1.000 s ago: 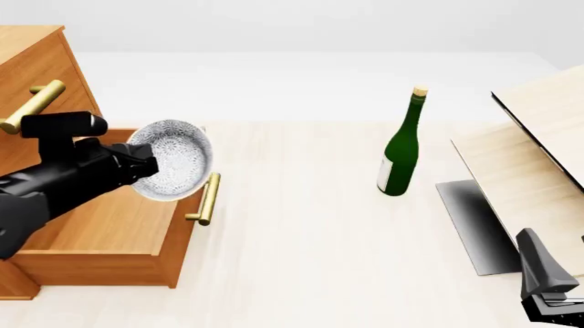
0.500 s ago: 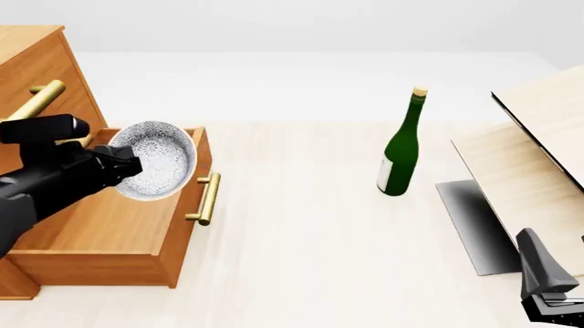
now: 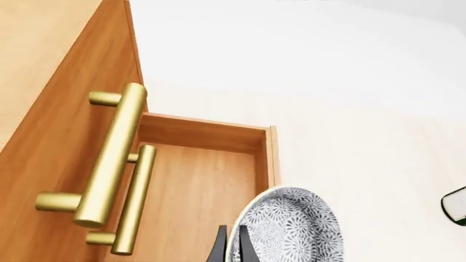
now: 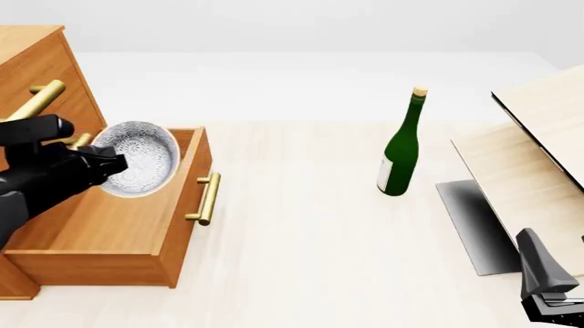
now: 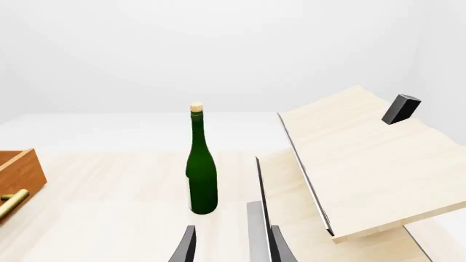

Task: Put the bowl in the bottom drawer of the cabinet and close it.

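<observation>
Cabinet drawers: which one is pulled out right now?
The bottom drawer, the lowest one: its box juts forward from the cabinet with the bowl above it. The upper fronts sit flush.

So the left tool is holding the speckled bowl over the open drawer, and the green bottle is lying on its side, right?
Not quite: the green bottle stands upright, as the front view shows. The left tool does hold the bowl over the open bottom drawer.

Bowl (image 4: 135, 168) above the open bottom drawer (image 4: 119, 225) at left — bottle (image 4: 401, 148) well right.
</observation>
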You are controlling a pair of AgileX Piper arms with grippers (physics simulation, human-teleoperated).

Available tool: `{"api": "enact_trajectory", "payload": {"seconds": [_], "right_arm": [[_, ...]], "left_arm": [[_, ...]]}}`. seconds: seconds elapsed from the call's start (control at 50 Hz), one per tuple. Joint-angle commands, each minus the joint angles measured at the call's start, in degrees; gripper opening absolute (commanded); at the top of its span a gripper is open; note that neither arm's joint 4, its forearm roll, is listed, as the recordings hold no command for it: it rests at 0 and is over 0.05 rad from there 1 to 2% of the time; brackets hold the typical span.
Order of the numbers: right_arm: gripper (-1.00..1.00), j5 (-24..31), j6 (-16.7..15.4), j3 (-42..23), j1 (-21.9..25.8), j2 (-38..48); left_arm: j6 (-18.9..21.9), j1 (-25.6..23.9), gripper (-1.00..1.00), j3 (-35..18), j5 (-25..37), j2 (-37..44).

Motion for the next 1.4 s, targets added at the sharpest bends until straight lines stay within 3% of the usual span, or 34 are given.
{"api": "enact_trajectory", "payload": {"seconds": [0.02, 0.5, 1.4], "right_arm": [[1.0, -0.03, -0.02, 0.0, -0.01, 0.02], [1.0, -0.03, -0.02, 0.0, -0.01, 0.02], [1.0, -0.02, -0.02, 0.0, -0.01, 0.03]], "left_arm": [[-0.86, 2.05, -1.0, 0.09, -0.57, -0.29], [1.54, 5.32, -1.0, 1.85, -3.18, 0.87], [2.98, 6.92, -1.0, 4.36, -8.21, 6.58]]}}
